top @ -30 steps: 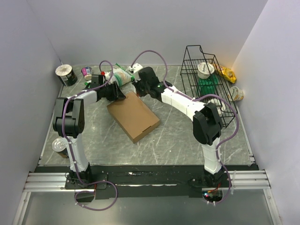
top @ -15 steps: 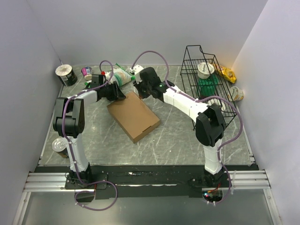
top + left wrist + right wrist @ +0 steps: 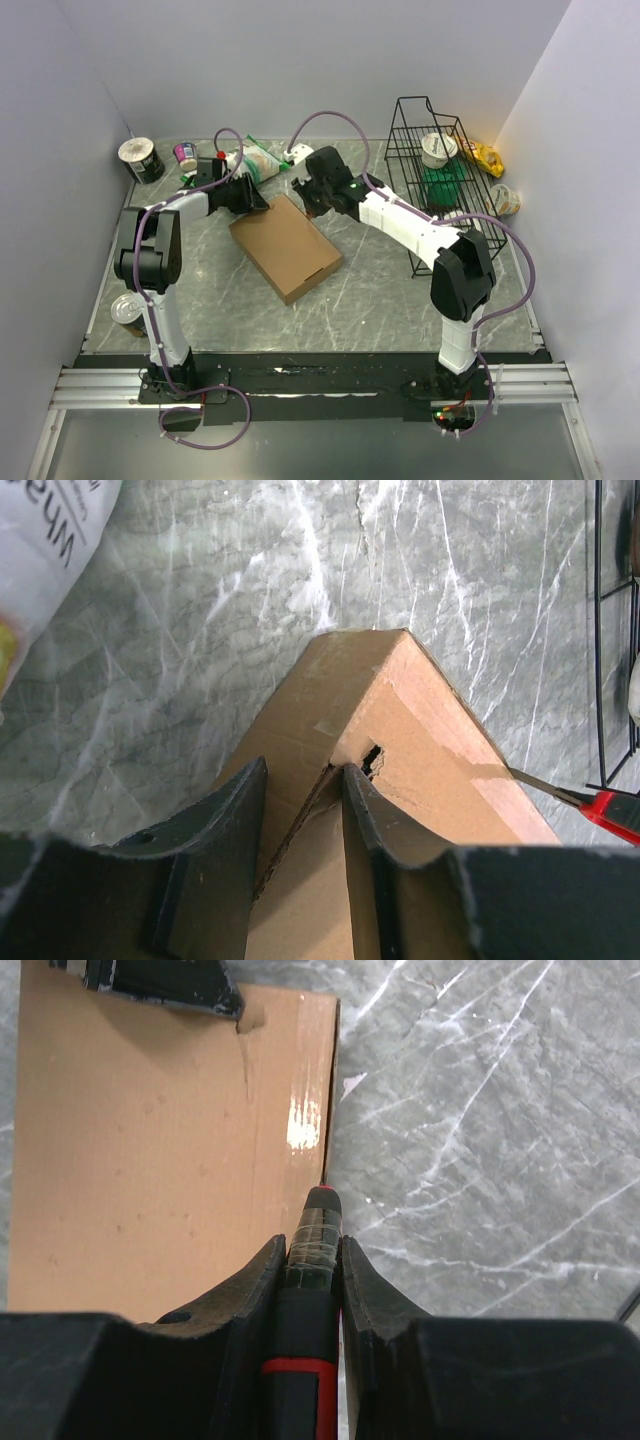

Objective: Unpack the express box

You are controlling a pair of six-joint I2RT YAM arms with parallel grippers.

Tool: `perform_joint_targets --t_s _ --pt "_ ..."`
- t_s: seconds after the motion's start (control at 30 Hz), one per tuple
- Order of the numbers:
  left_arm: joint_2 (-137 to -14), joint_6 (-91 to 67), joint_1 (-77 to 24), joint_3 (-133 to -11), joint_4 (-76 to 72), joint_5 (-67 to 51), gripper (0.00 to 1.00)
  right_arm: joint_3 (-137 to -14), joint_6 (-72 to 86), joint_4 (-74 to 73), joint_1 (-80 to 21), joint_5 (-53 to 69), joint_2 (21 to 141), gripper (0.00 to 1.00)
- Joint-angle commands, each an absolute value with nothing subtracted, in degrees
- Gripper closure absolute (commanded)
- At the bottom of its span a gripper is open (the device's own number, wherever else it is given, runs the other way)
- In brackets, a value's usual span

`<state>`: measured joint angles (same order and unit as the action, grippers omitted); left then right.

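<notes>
On the express box (image 3: 285, 248), left gripper (image 3: 303, 770) clamps.

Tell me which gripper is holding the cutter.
The right gripper: its jaws clamp the red-and-black cutter, tip at the express box edge. The left gripper straddles the box's corner instead.

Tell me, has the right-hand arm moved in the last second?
Yes. The right arm, fingers shut on a black-and-red tool, swung rightward toward the wire basket; the express box stayed put.
</notes>
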<state>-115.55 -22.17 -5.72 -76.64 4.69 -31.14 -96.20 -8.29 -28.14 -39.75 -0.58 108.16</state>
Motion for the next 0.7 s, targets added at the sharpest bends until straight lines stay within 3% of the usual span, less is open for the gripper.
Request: perform_joint_targets --t_s 0.0,0.67 --pt "-119.9 -20.6 -5.6 -76.7 8.0 -19.3 0.61 -95.2 -8.6 -35.4 -39.9 1.2 103.2 1.00" --pt "-120.8 -20.4 -6.4 -78.2 9.1 -17.9 0.61 -94.9 -7.6 -44.6 -39.9 2.1 101.2 1.00"
